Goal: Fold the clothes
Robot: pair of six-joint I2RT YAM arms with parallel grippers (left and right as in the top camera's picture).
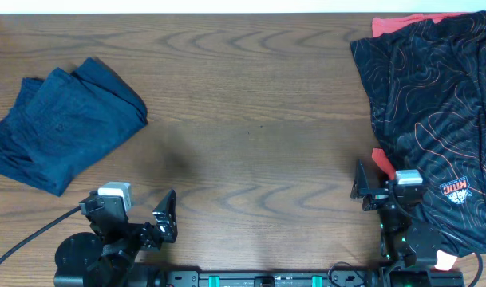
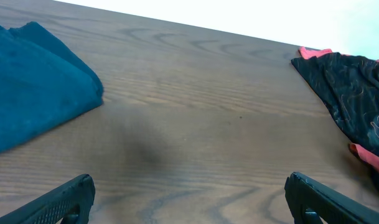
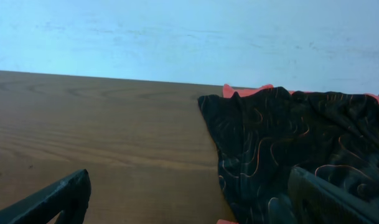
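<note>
A dark navy-blue garment [image 1: 63, 123] lies folded and bunched at the table's left; its edge shows in the left wrist view [image 2: 33, 87]. No label shows on it. A black garment with orange contour lines [image 1: 434, 112] lies spread at the right, also in the right wrist view [image 3: 282, 137] and the left wrist view [image 2: 351, 87]. My left gripper [image 1: 132, 212] [image 2: 189, 183] is open and empty at the front left, short of the navy garment. My right gripper [image 1: 384, 187] [image 3: 189, 177] is open and empty at the black garment's left edge.
The wooden table [image 1: 250, 119] lies bare between the two garments. The black garment has orange lining at its edges and a logo patch [image 1: 456, 189] near the front right. A black cable [image 1: 19, 243] runs off from the left gripper.
</note>
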